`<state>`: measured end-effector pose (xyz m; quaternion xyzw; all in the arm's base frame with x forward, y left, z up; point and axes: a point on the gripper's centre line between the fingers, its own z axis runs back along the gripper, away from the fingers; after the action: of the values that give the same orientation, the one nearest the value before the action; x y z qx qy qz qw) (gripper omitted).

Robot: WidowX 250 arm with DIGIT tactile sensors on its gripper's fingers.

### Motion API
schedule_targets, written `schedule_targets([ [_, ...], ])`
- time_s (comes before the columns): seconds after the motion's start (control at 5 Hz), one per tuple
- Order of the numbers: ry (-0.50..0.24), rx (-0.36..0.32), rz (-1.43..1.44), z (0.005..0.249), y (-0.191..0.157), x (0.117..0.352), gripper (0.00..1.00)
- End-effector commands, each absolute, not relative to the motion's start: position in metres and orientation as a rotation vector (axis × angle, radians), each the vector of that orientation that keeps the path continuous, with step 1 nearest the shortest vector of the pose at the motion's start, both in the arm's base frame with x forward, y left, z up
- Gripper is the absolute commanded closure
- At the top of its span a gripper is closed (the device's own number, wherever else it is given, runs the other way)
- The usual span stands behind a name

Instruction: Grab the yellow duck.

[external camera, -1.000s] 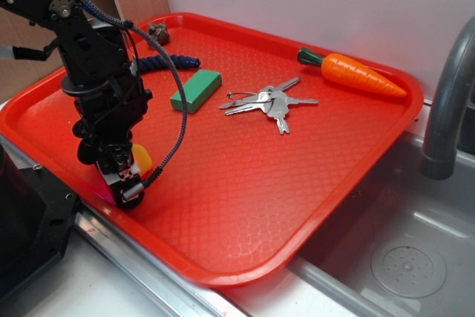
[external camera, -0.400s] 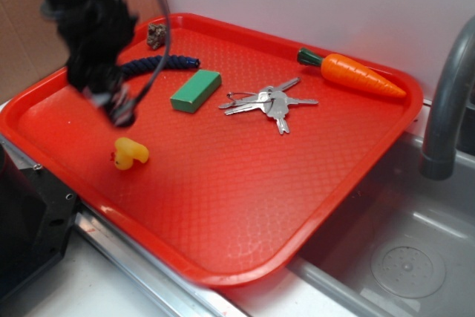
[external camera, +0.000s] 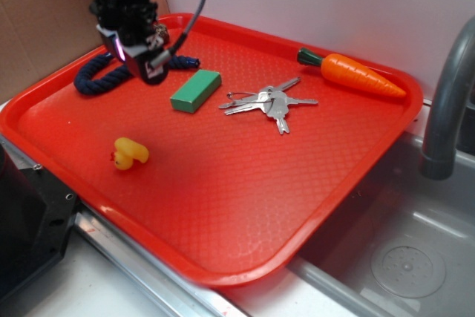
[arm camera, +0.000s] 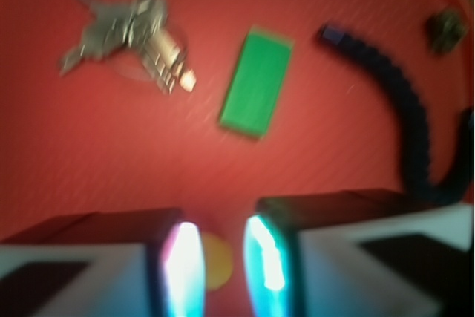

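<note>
The yellow duck (external camera: 130, 154) lies by itself on the red tray (external camera: 245, 198), near the tray's front left edge. My gripper (external camera: 145, 66) hangs in the air over the tray's left part, roughly above the duck and clear of a dark blue rope (external camera: 100, 78). In the blurred wrist view the gripper (arm camera: 219, 229) is open, and the duck (arm camera: 217, 261) shows as a small yellow patch far below, in the gap between the lit fingers. Nothing is held.
A green block (external camera: 196, 90), a bunch of keys (external camera: 267, 100) and an orange carrot (external camera: 356, 73) lie across the back half of the tray. A grey faucet (external camera: 449, 109) and a sink stand to the right. A small brown object (arm camera: 445, 27) sits near the rope's far end.
The gripper was down at the duck a second ago. It has risen and moved a little, leaving the duck lying on the tray.
</note>
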<state>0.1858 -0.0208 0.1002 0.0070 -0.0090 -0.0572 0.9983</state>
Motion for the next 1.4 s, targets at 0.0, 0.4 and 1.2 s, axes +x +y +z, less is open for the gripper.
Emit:
schedule_targets([
  [0.0, 0.016, -0.02, -0.24, 0.09, -0.018, 0.159, 0.0],
  [0.4, 0.07, -0.011, -0.265, 0.057, -0.008, 0.145, 0.0],
  [1.2, 0.174, 0.019, -0.334, 0.021, -0.034, 0.149, 1.0],
])
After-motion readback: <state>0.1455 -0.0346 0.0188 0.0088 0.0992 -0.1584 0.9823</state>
